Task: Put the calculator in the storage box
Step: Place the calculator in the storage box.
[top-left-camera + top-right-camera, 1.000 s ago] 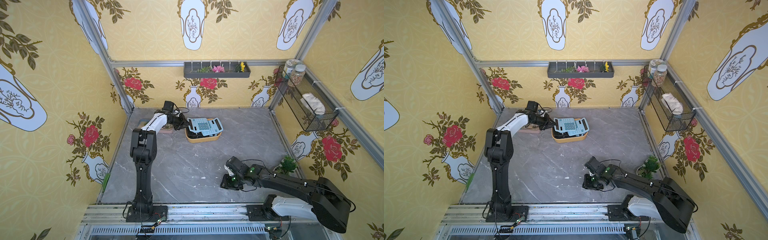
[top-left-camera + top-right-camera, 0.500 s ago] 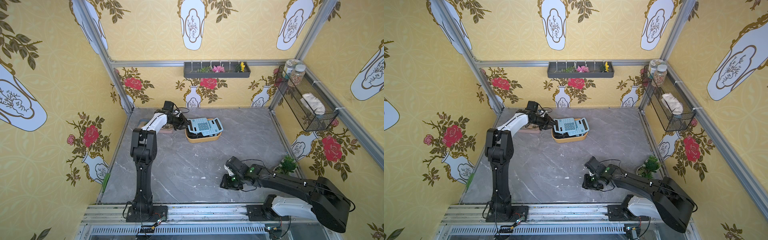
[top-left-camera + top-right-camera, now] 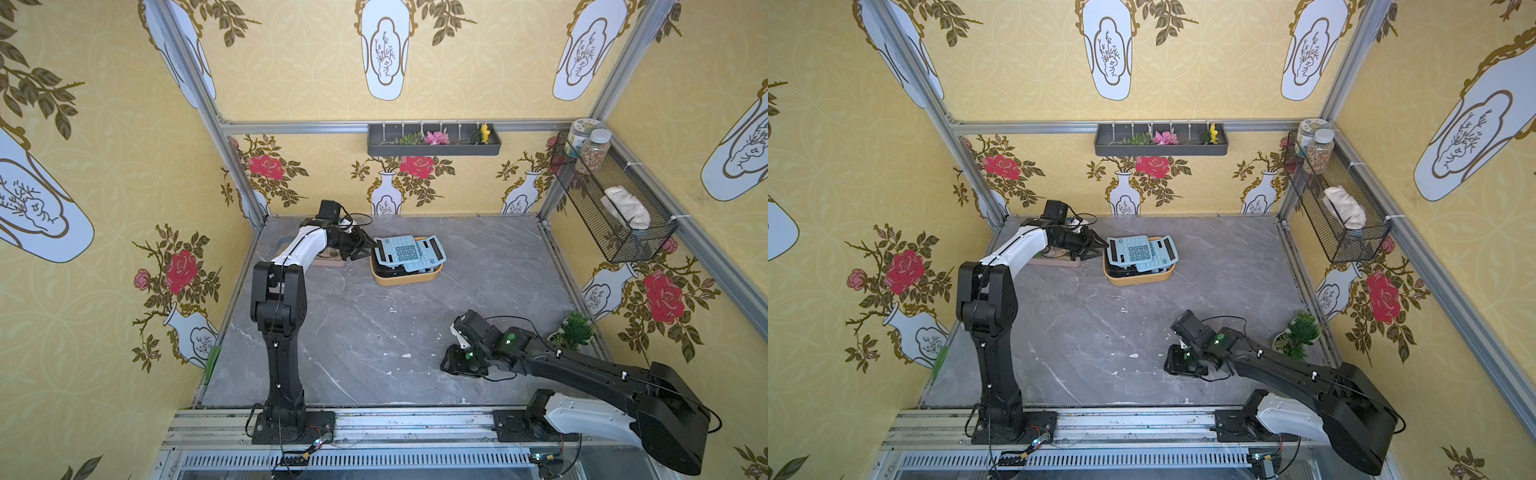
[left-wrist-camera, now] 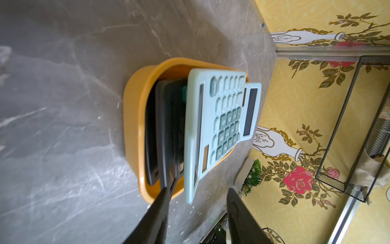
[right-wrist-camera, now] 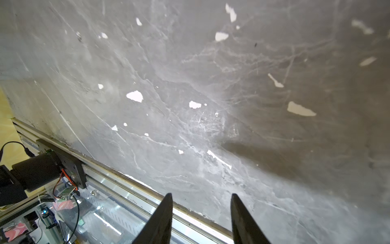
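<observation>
The yellow-orange storage box (image 3: 405, 280) (image 3: 1138, 280) (image 4: 130, 118) stands at the back of the table. A light blue calculator (image 3: 401, 251) (image 3: 1136, 251) (image 4: 202, 126) lies tilted across its top. Beneath and beside it are dark calculators (image 4: 168, 126) and another light blue one (image 4: 252, 109). My left gripper (image 3: 370, 249) (image 3: 1100, 245) (image 4: 197, 190) is open at the box's left end. The calculator's near corner sits between the jaws with a gap on each side. Low over the table's front, my right gripper (image 3: 455, 365) (image 5: 201, 195) is open and empty.
A pink-and-blue planter tray (image 3: 328, 259) lies behind my left arm. A small potted plant (image 3: 575, 330) stands at the right edge. A dark grey tray (image 3: 434, 145) and a wire basket (image 3: 615, 199) hang on the walls. The metal rail (image 5: 126, 181) runs along the table's front edge.
My left jaws have spread apart and let go of the light blue calculator, which stays on the box. The right jaws have widened a little.
</observation>
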Controlling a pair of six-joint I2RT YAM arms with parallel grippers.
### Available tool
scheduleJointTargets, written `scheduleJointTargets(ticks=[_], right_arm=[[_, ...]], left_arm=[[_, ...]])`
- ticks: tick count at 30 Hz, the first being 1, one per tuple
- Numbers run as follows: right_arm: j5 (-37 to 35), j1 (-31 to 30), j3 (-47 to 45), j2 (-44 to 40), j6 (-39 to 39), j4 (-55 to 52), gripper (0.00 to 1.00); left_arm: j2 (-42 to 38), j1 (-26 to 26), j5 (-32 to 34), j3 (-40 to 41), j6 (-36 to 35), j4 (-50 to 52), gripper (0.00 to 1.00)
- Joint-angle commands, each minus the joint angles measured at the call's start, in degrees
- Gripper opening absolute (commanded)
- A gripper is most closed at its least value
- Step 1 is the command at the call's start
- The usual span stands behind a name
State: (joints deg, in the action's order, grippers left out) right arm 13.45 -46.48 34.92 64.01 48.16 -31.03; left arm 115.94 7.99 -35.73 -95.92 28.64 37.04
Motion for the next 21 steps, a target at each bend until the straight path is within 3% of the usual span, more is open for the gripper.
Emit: scheduleJointTargets(ticks=[1, 4, 5, 6, 7, 11, 18, 21], right_arm=[[-8.75, 0.01, 4.87, -1.11, -3.11, -8.67, 0.5], [-20.24, 0.0, 12.41, -0.26, -7.61, -16.93, 0.57], [-23.77, 0.25, 14.41, 0.09, -9.48, -18.47, 0.61], [-27.26, 0.77, 15.94, 0.38, -11.22, -19.34, 0.68], [-29.65, 1.72, 16.87, 0.56, -12.76, -19.46, 0.74], [-33.05, 11.85, 17.33, -0.14, -20.44, -14.63, 0.97], [-35.18, 28.59, 9.67, -3.35, -34.45, 1.64, 0.97], [-31.7, 35.43, 5.5, -2.75, -37.16, 9.75, 0.97]], left_arm=[[-7.91, -1.34, 1.71, 7.88, -1.81, -0.94, 0.55], [-19.02, -2.87, 4.46, 18.95, -2.18, -2.94, 0.59], [-23.03, -3.29, 5.46, 22.81, -2.27, -3.85, 0.72], [-26.79, -3.71, 6.29, 26.43, -2.17, -5.06, 0.97], [-30.17, -4.08, 7.29, 29.19, -2.03, -5.97, 1.0], [-44.09, -5.72, 18.3, 38.87, -2.5, -7.92, 1.0], [-67.63, -7.62, 39.16, 57.47, -3.6, -18.79, 1.0], [-74.31, -7.59, 44.51, 65.25, -4.8, -24.86, 1.0]])
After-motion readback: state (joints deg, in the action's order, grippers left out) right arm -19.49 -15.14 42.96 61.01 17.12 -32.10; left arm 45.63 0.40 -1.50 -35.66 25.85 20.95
